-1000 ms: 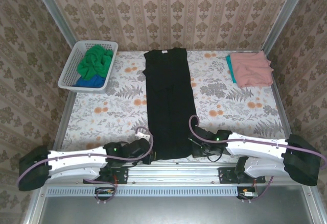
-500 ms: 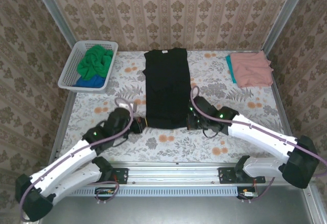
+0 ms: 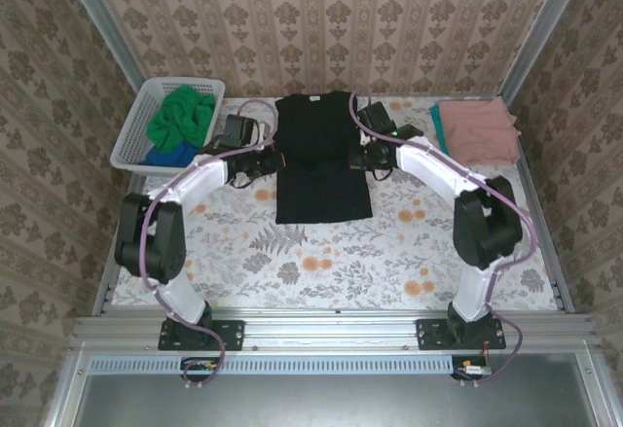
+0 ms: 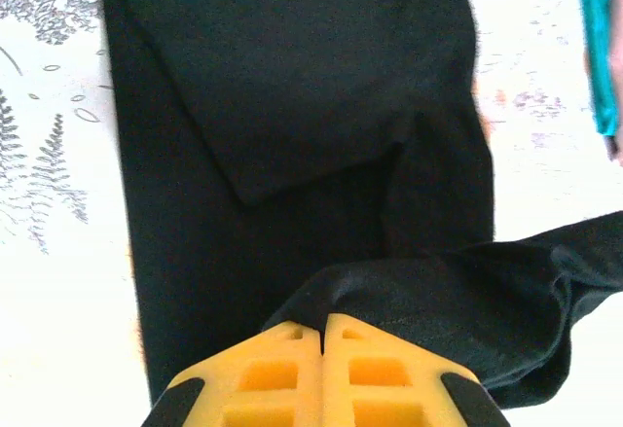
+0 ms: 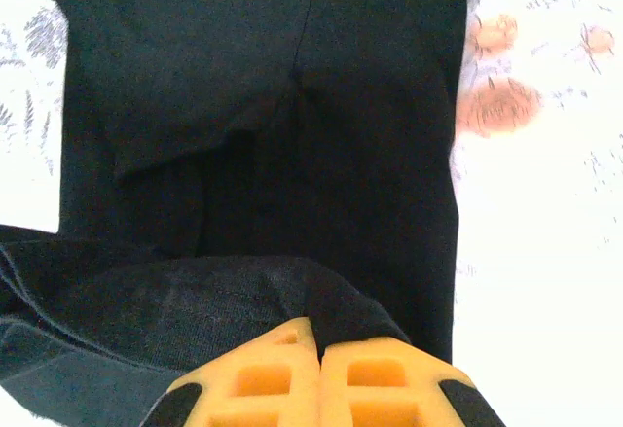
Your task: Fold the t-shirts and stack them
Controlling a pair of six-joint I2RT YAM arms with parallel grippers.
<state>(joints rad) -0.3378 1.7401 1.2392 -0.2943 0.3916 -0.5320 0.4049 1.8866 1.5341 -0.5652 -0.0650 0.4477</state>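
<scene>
Clad in white shells along the long links of left arm (image 3: 200,172) and right arm (image 3: 428,162), black at the bulky joints and bolted bases, with a lilac cable (image 3: 255,106) looping beside each. Tipped on left tool (image 4: 322,325) and right tool (image 5: 318,328) with yellow moulded fingers (image 4: 282,383), ribbed into square pockets, flanked by black housing.

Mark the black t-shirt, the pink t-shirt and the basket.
black t-shirt (image 3: 322,166), top external view, middle of cloth
salmon pink t-shirt (image 3: 479,133), top external view, middle
white lattice basket (image 3: 129,127), top external view, left wall
</scene>
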